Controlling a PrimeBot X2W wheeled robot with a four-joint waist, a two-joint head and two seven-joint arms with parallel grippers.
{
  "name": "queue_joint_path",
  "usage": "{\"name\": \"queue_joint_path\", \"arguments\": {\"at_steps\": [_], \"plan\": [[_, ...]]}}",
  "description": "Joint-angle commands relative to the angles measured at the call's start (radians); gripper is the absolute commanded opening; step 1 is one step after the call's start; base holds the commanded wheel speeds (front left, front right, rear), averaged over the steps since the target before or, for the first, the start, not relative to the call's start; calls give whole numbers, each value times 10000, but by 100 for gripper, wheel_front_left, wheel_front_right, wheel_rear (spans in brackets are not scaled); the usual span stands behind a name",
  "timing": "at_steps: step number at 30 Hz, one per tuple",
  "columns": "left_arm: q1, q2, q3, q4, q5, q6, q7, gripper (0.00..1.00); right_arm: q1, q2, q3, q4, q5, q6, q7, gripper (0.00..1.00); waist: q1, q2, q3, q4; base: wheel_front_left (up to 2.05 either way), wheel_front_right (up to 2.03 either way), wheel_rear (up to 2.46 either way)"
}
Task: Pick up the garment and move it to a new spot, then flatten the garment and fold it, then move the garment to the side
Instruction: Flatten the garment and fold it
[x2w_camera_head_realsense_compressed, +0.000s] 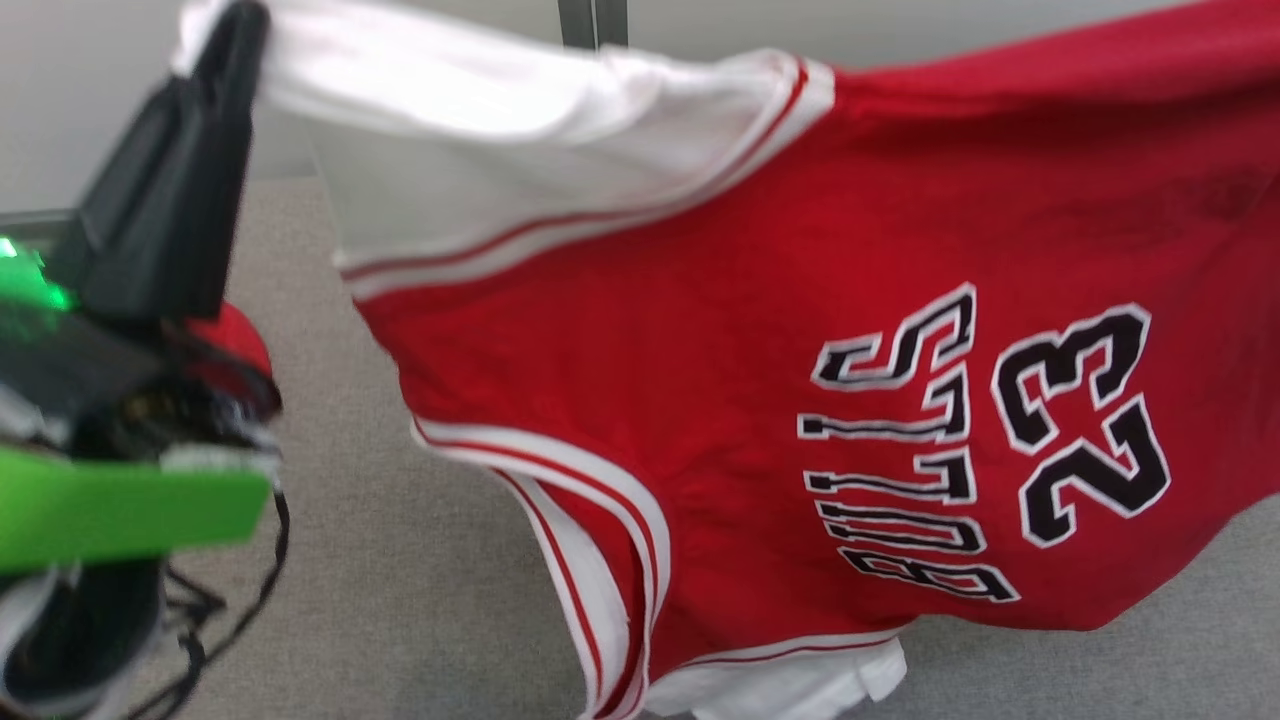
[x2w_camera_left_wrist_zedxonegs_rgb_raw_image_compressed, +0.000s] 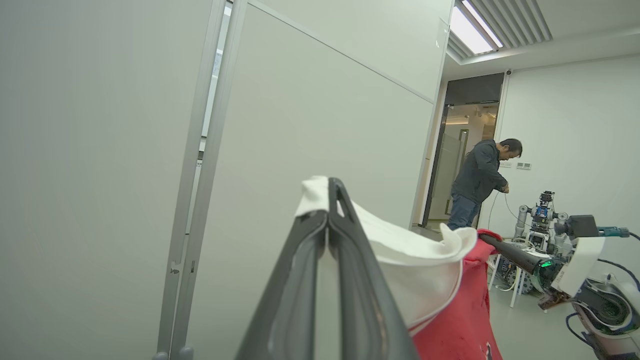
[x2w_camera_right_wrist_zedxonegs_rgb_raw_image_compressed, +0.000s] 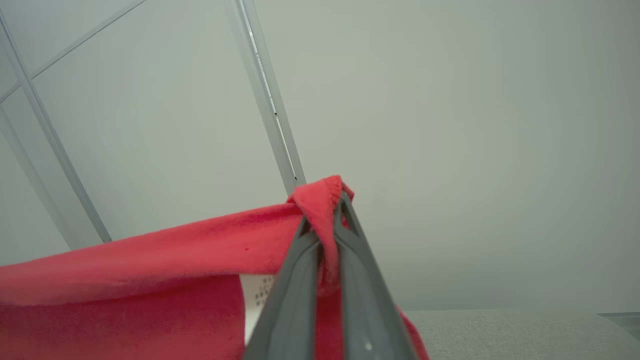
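The garment (x2w_camera_head_realsense_compressed: 760, 380) is a red basketball jersey with white sleeves, white trim and black "BULLS 23" lettering, held up sideways in the air above the grey table. My left gripper (x2w_camera_head_realsense_compressed: 235, 45) at the upper left is shut on the white sleeve; the left wrist view shows its fingers (x2w_camera_left_wrist_zedxonegs_rgb_raw_image_compressed: 327, 200) pinching white cloth (x2w_camera_left_wrist_zedxonegs_rgb_raw_image_compressed: 400, 260). In the right wrist view my right gripper (x2w_camera_right_wrist_zedxonegs_rgb_raw_image_compressed: 332, 200) is shut on a bunched red edge of the garment (x2w_camera_right_wrist_zedxonegs_rgb_raw_image_compressed: 150, 270), which stretches away to the left.
A grey table surface (x2w_camera_head_realsense_compressed: 400, 560) lies below the hanging jersey. Pale partition walls (x2w_camera_left_wrist_zedxonegs_rgb_raw_image_compressed: 300, 125) stand close behind. In the left wrist view a person (x2w_camera_left_wrist_zedxonegs_rgb_raw_image_compressed: 480, 182) stands by a doorway, beside another robot (x2w_camera_left_wrist_zedxonegs_rgb_raw_image_compressed: 542, 220).
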Motion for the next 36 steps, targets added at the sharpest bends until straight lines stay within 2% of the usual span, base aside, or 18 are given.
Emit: {"name": "queue_joint_path", "arguments": {"at_steps": [1, 5, 8, 10, 12, 13, 17, 19, 23, 26, 31, 33, 36], "plan": [[-1001, -23, -36, 588, 72, -56, 231, 0, -746, -139, 162, 276, -254, 4, 220, 0, 0, 0, 1475, 202, 0, 0, 0], [-4167, -515, -533, 3059, 424, -339, 831, 0, -3213, -99, 708, 1518, -906, 4, 677, 0, 0, 0, 3050, 326, 0, 0, 0], [-6572, -1074, -890, 5283, 1007, -686, 696, 0, -5384, 187, 1197, 2782, -1741, 4, 517, 0, 0, 0, 4238, 388, 0, 0, 0], [-8001, -1443, -948, 6850, 1392, -935, 251, 0, -6763, 510, 1462, 3679, -2401, 4, 83, 0, 0, 0, 4870, 402, 0, 0, 0], [-9214, -1830, -901, 8272, 1788, -1142, -485, 0, -8034, 814, 1696, 4484, -2996, 4, -703, 0, 0, 0, 5341, 433, 0, 0, 0], [-9691, -2082, -891, 9087, 1891, -1387, -989, 0, -8540, 998, 1785, 5057, -3343, 2, -1243, 0, 0, 0, 5444, 443, 0, 0, 0], [-10985, -2572, -750, 11509, 2288, -1977, -2766, 0, -9886, 1432, 2055, 6885, -4166, 4, -3010, 0, 0, 0, 5491, 417, 0, 0, 0], [-11369, -2866, -746, 12290, 2384, -2181, -3435, 0, -10319, 1385, 2295, 7588, -4408, 4, -3560, 0, 0, 0, 5623, 468, 0, 0, 0], [-10990, -3300, -940, 13335, 2609, -2651, -4206, 0, -9970, 1290, 2701, 8662, -4022, 4, -4375, 0, 0, 0, 5554, 625, 0, 0, 0], [-10116, -3374, -1060, 13404, 2869, -2973, -4418, 0, -9154, 996, 3141, 9076, -3447, 4, -4847, 0, 0, 0, 5245, 659, 0, 0, 0], [-6776, -3587, -799, 12242, 2741, -3354, -4465, 0, -6519, 424, 4050, 8980, -1914, 3, -5430, 0, 0, 0, 4425, 728, 0, 0, 0], [-5143, -3631, -680, 11358, 2938, -3398, -4470, 0, -5326, 69, 4306, 8710, -1239, 3, -5582, 0, 0, 0, 3981, 787, 0, 0, 0], [-2676, -3851, -564, 10020, 3212, -3238, -4473, 0, -3459, -413, 4548, 8296, -433, 3, -5752, 0, 0, 0, 3298, 914, 0, 0, 0]]}}
